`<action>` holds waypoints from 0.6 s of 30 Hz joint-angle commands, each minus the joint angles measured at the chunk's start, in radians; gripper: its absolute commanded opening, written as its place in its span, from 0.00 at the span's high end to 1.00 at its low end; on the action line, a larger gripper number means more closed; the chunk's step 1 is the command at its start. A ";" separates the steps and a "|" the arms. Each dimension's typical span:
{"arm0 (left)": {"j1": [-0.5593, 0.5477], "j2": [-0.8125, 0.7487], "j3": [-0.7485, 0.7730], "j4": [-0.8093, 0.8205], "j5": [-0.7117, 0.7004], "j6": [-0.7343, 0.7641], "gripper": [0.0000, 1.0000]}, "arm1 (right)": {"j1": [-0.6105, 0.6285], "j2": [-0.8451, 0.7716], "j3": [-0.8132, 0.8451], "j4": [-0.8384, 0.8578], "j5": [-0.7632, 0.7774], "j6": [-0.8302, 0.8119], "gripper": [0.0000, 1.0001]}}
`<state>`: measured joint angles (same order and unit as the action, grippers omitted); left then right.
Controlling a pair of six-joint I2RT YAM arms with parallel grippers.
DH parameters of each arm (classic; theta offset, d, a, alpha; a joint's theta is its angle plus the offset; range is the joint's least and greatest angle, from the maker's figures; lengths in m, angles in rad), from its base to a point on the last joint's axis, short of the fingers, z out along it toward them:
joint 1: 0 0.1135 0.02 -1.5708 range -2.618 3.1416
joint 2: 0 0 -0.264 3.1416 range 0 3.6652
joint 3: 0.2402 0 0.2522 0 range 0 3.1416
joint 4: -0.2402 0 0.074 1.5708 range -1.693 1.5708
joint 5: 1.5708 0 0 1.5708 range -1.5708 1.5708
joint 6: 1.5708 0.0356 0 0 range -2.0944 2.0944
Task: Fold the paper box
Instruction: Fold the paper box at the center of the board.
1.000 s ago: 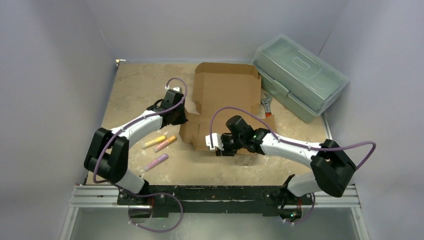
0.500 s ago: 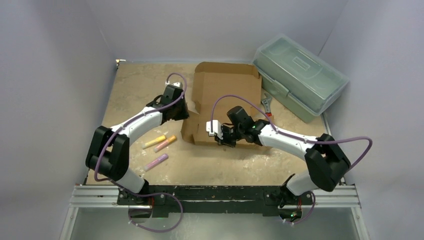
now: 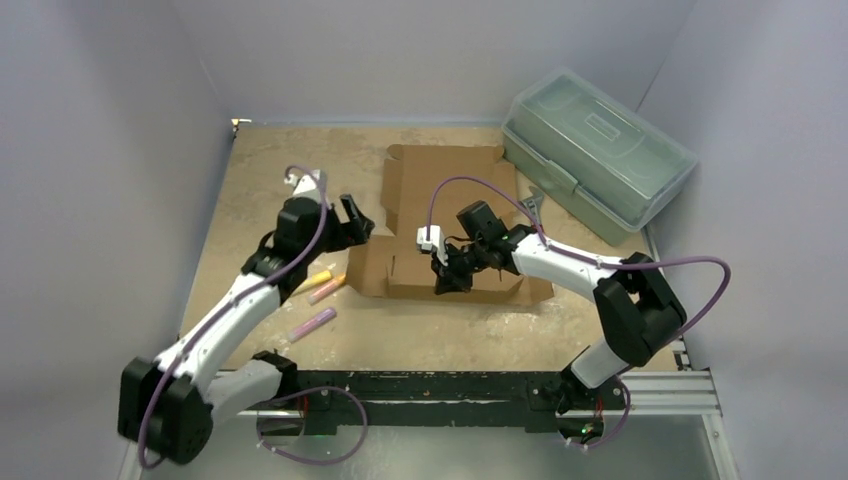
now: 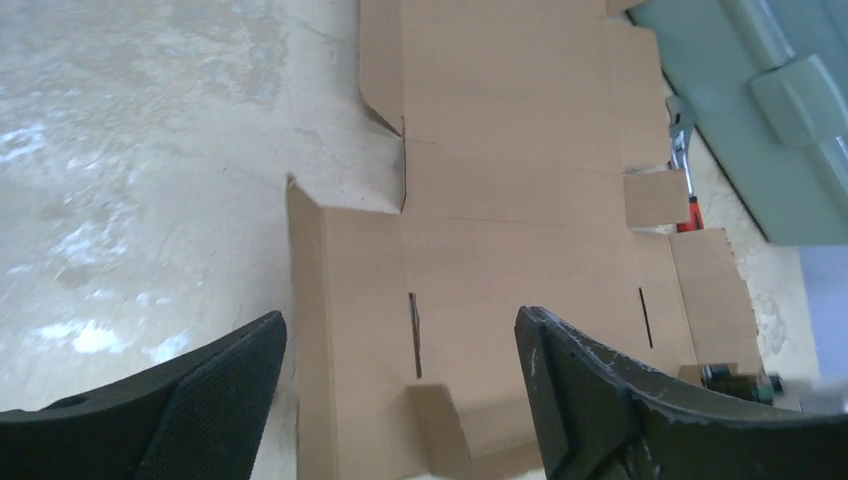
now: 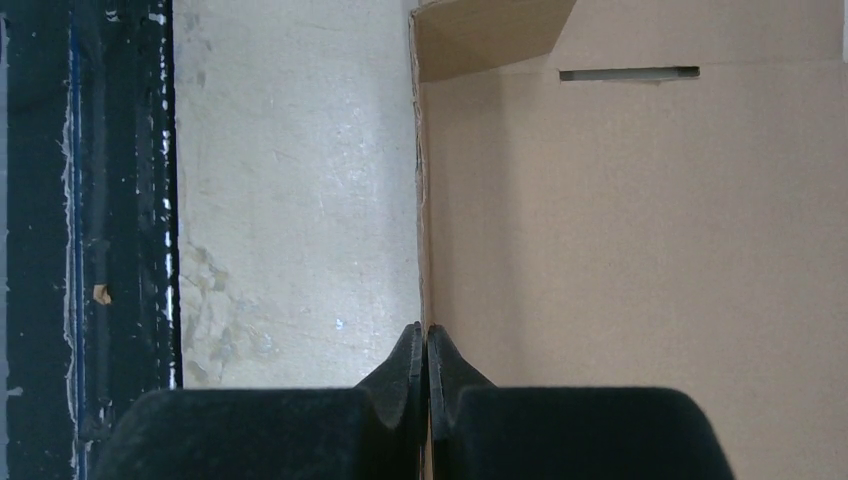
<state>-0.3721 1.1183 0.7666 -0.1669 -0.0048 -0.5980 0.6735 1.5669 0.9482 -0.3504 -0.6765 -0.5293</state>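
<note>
The left arm has drawn back from the paper box's [image 3: 450, 195] left side and its left pincer [image 3: 355, 222] has sprung apart. The sheet now lies flatter on the bench [image 3: 270, 180], and the right arm has barely moved at the sheet's near edge.

The left pincer [image 4: 400, 330] hangs spread wide and holds nothing. Its two dark fingers [image 4: 215, 390] frame the cardboard [image 4: 510, 200] from above the sheet's left side. Below it lies the sheet's left side panel, with a thin slot [image 4: 413, 335] cut in the sheet.

The right pincer [image 3: 445, 282] has its fingers [image 5: 400, 370] pressed tight together. The tips [image 5: 427, 340] sit right at the box's near edge, where cardboard [image 5: 650, 250] meets bare bench [image 5: 300, 200]. Whether any cardboard is nipped between them cannot be told.

The box is spread open in the middle of the bench, its flaps reaching towards the back wall. A grey-green plastic toolbox [image 3: 600, 150] sits near its far right corner. A small wrench with a red handle [image 3: 535, 208] lies between the two. Three small coloured sticks [image 3: 328, 290] lie on the bench just left of the sheet, under the left arm.
</note>
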 commanded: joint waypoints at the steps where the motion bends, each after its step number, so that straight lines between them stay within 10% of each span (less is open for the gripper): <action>1: 0.007 -0.224 -0.158 0.018 -0.106 -0.074 0.12 | -0.004 0.021 0.048 -0.003 -0.044 0.049 1.00; 18: 0.006 -0.212 -0.362 -0.010 -0.003 -0.286 0.09 | -0.004 0.047 0.047 0.014 -0.028 0.076 1.00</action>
<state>-0.3706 0.8616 0.4129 -0.2695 -0.0254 -0.8612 0.6727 1.6169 0.9634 -0.3458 -0.6834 -0.4782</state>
